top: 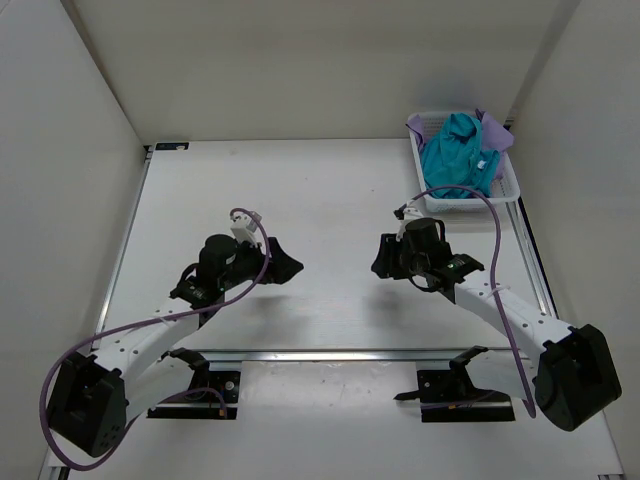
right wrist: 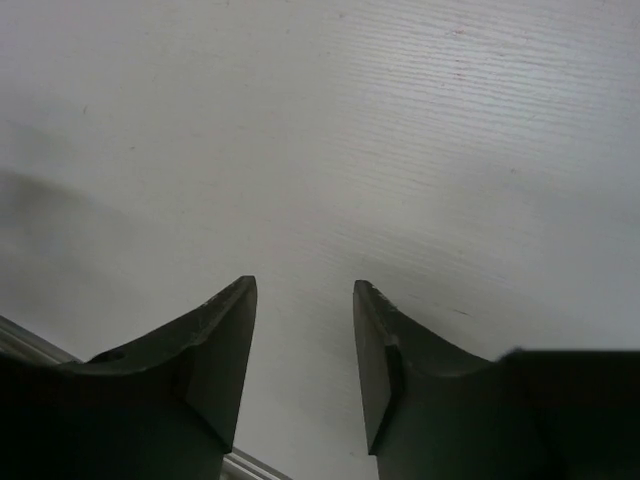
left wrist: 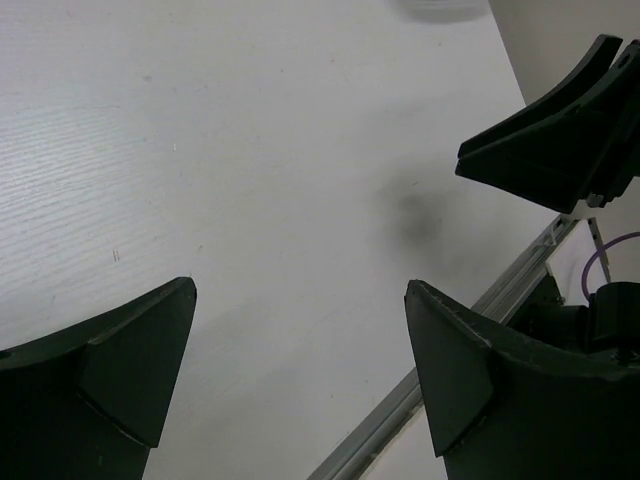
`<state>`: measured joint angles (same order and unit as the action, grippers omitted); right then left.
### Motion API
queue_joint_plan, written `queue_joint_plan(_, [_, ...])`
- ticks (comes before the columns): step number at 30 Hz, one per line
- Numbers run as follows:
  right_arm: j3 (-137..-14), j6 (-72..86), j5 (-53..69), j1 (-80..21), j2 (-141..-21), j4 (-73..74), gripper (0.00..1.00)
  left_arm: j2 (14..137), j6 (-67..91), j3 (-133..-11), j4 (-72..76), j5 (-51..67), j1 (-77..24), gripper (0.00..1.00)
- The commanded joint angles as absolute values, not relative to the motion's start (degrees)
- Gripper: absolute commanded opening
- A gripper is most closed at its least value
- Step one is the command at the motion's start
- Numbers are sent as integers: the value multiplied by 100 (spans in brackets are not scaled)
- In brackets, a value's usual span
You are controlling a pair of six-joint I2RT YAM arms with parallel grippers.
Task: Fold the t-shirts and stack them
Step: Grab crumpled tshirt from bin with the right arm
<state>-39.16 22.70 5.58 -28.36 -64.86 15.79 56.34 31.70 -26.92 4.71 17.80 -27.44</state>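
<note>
A teal t-shirt (top: pixel 455 150) lies crumpled in a white mesh basket (top: pixel 470 201) at the back right of the table. A light lavender t-shirt (top: pixel 497 130) shows under it at the basket's far right corner. The deep red t-shirt is out of view. My left gripper (top: pixel 283 264) (left wrist: pixel 300 290) is open wide and empty, low over bare table left of centre. My right gripper (top: pixel 384 258) (right wrist: pixel 303 285) is open and empty, low over bare table right of centre, in front of the basket. The two grippers point towards each other.
White walls close in the table on the left, back and right. A metal rail (top: pixel 340 354) runs along the near edge by the arm bases. The right gripper's fingers (left wrist: pixel 540 150) show at the upper right of the left wrist view.
</note>
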Motion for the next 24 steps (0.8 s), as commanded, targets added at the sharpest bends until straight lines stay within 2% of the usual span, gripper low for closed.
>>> queue_joint_plan(1, [-4086, 2320, 659, -2830, -6556, 1336, 38, 5538, 3111, -2576, 904, 2161, -2663, 97])
queue_joint_plan(2, [-4122, 2320, 633, -2839, -6583, 1345, 33, 5502, 3190, -2471, 1123, 2180, -2646, 95])
queue_joint_plan(3, [-4139, 2338, 694, -2848, -6618, 1353, 25, 5476, 3208, -2409, 1255, 2319, -2654, 82])
queue_joint_plan(4, [-4140, 2364, 686, -2865, -6670, 1354, 11, 5510, 3225, -2356, 1361, 2364, -2698, 62])
queue_joint_plan(5, [-4227, 2356, 746, -2848, -6767, 1301, 4, 5580, 3226, -2399, 1319, 2277, -2733, 37])
queue_joint_plan(7, [-4333, 2355, 695, -2874, -6820, 1292, 0, 5616, 3339, -2364, 1484, 2267, -2672, 23])
queue_joint_plan(8, [-4403, 2364, 694, -2918, -6873, 1309, 0, 5642, 3401, -2312, 1677, 2328, -2654, 21])
queue_joint_plan(11, [-4666, 2338, 615, -2822, -7039, 1353, 0, 5608, 3630, -2224, 2055, 2382, -2593, 23])
queue_joint_plan(15, [-5367, 2312, 615, -2112, -7268, 1703, 0, 5782, 4225, -1706, 3119, 2882, -2418, 23])
queue_joint_plan(17, [-5754, 2251, 310, -1813, -7496, 1950, 0, 5897, 4281, -1600, 3357, 2988, -2355, 35])
queue_joint_plan(19, [-6055, 2189, 290, -1399, -7681, 2082, 0, 5933, 4149, -1617, 3217, 2927, -2434, 37])
queue_joint_plan(21, [-6336, 2188, 220, -855, -7926, 2135, 0, 5828, 4148, -1591, 2998, 2787, -2540, 33])
queue_joint_plan(24, [-6748, 2066, 0, -441, -8164, 2294, 0, 4978, 4877, -935, 3101, 2373, -2312, 43])
